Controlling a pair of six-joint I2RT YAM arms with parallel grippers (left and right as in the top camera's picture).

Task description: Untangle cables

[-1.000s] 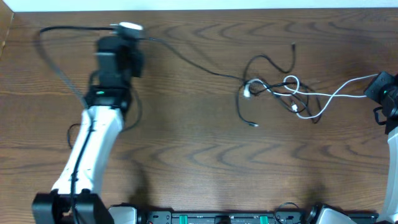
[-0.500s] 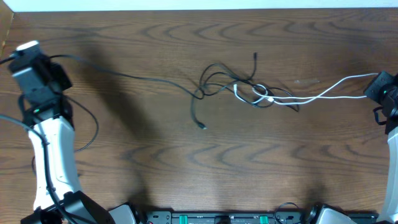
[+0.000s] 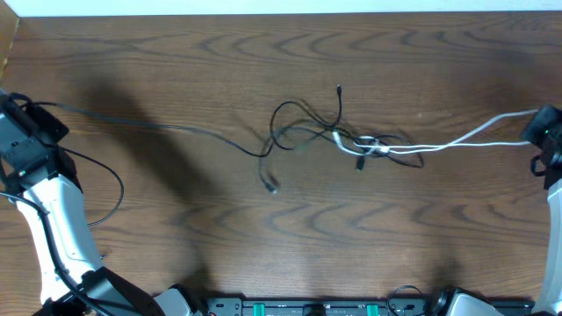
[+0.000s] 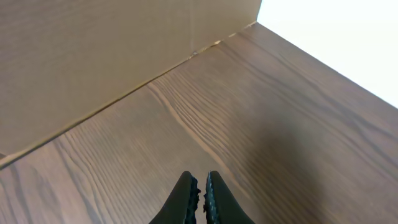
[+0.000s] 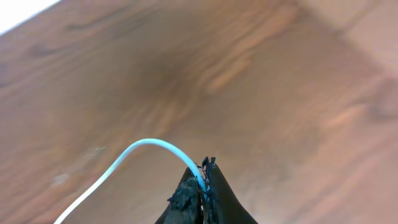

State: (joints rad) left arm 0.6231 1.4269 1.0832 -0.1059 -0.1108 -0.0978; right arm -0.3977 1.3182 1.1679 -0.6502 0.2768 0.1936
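My left pincer point(image 4: 200, 179) is together at the far left edge of the bench point(image 3: 263, 254). From overhead the black cable point(image 3: 176, 128) runs right up to it, so I judge it pinched there, though the wrist view shows no cord at the tips. The right pincer point(image 5: 204, 171) is clamped on the white cable point(image 5: 149, 142) at the far right edge, and both cords meet in the knot point(image 3: 364, 145) lying mid-bench, a loose plug point(image 3: 270, 186) just left of it. Risk: both lines look near taut, so spreading wider would likely cinch the knot or drag a thin cord out of its grip.
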